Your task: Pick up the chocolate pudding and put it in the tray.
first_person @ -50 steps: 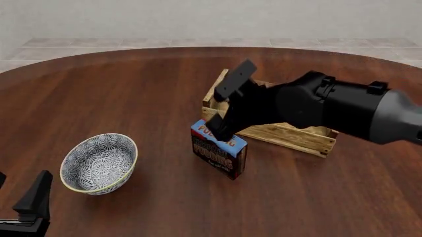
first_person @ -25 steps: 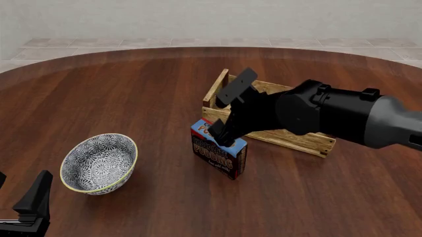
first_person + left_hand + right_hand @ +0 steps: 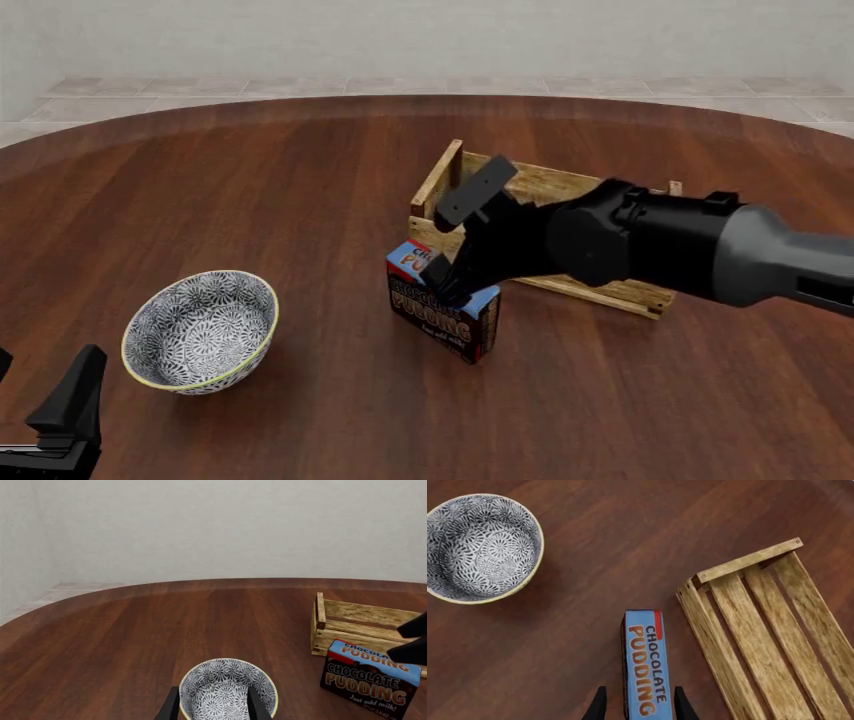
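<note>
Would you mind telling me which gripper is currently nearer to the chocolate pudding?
The right gripper: its fingers straddle the top of the chocolate pudding, which stands upright on the table. The left gripper sits far off at the near left edge, beyond the bowl.

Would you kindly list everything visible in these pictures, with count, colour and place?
Pudding box: one, blue top, dark brown front, upright on the table just in front of the crate's near corner.
Crate: one, light wood, nothing visible inside, right of centre.
Bowl: one, blue-grey patterned, yellowish rim, near left.
Table: one, dark brown wood.
Right claw: one, black, fingers straddling the box's top, apparently not yet closed on it.
Left claw: one, black, open, low at the near left, facing the bowl.
</note>
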Controlling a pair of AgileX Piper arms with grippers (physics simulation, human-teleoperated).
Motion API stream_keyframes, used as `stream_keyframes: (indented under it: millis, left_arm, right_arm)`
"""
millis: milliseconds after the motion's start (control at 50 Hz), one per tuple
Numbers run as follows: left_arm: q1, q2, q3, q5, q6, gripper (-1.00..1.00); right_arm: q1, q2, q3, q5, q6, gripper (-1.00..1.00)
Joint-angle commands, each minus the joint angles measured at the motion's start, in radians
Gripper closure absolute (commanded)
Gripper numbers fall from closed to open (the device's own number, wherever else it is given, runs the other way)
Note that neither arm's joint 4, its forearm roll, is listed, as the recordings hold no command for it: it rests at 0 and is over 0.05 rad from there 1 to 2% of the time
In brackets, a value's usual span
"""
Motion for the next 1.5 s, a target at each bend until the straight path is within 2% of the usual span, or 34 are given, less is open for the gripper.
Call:
stream_keyframes:
  millis: [20, 220, 1200, 1500]
  left_arm:
    - [0.000, 0.000, 0.000, 0.000, 0.000, -1.00]
    - [0.000, 0.000, 0.000, 0.000, 0.000, -1.00]
    - [0.000, 0.000, 0.000, 0.000, 0.000, -1.00]
    - [0.000, 0.000, 0.000, 0.000, 0.000, -1.00]
  right_arm:
    - [-0.008, 0.019, 0.005, -0.012, 0.007, -1.00]
    - [-0.047, 0.027, -0.006, -0.015, -0.007, -1.00]
    - [-0.034, 0.117, 0.013, -0.078, 0.049, -1.00]
    - [-0.038, 0.132, 0.025, -0.092, 0.049, -1.00]
